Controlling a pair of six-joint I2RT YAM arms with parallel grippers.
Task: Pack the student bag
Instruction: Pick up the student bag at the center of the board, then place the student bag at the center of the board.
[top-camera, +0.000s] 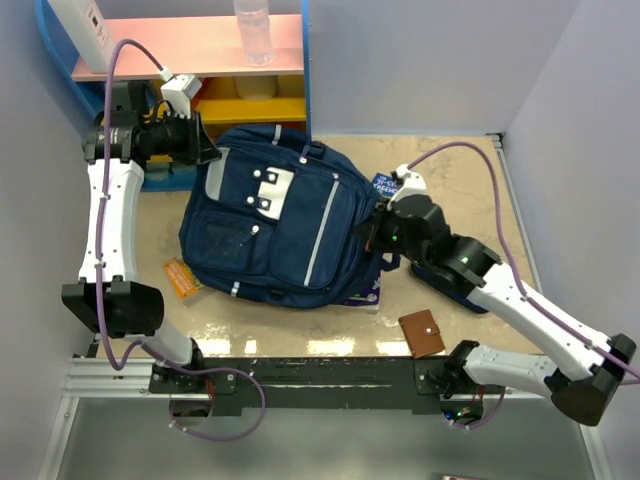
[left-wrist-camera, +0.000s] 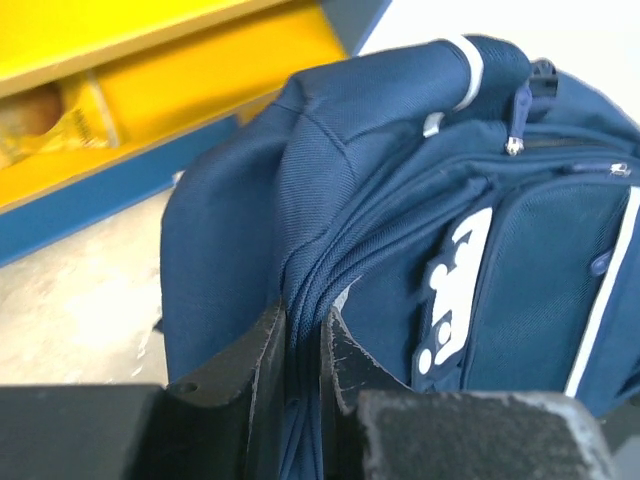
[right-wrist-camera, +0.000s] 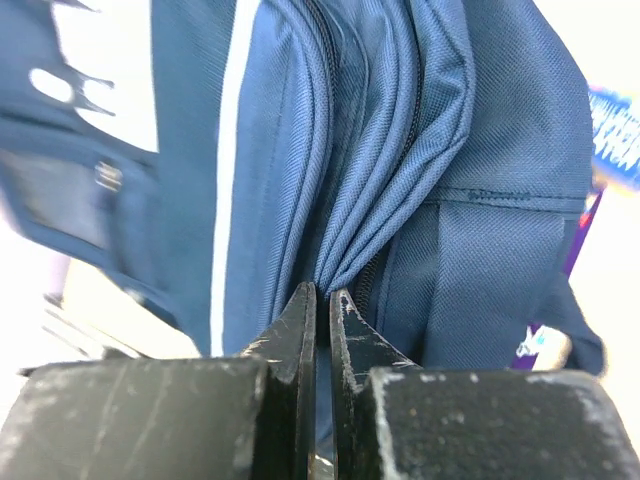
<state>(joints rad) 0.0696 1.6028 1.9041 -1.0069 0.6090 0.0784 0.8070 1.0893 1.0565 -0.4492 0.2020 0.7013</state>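
One navy blue fabric backpack (top-camera: 270, 230) with light grey stripes, held front-up in the air above the beige table (top-camera: 300, 330). Two grippers, and I read both as gripping it. Left gripper (left-wrist-camera: 303, 322): jaws narrowly apart, clamping a fabric fold at the bag's top-left edge. Right gripper (right-wrist-camera: 322, 298): jaws almost together, pinching a fold beside the zip on its right side. Also one brown square wallet (top-camera: 422, 333) and one orange packet (top-camera: 182, 277) just beside the bag.

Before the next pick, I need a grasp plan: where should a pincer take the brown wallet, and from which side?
Probably from straight above, closing across two opposite edges: the wallet lies flat and apart on the table, so no edge is raised. The right pincer is nearer but shut on the bag.
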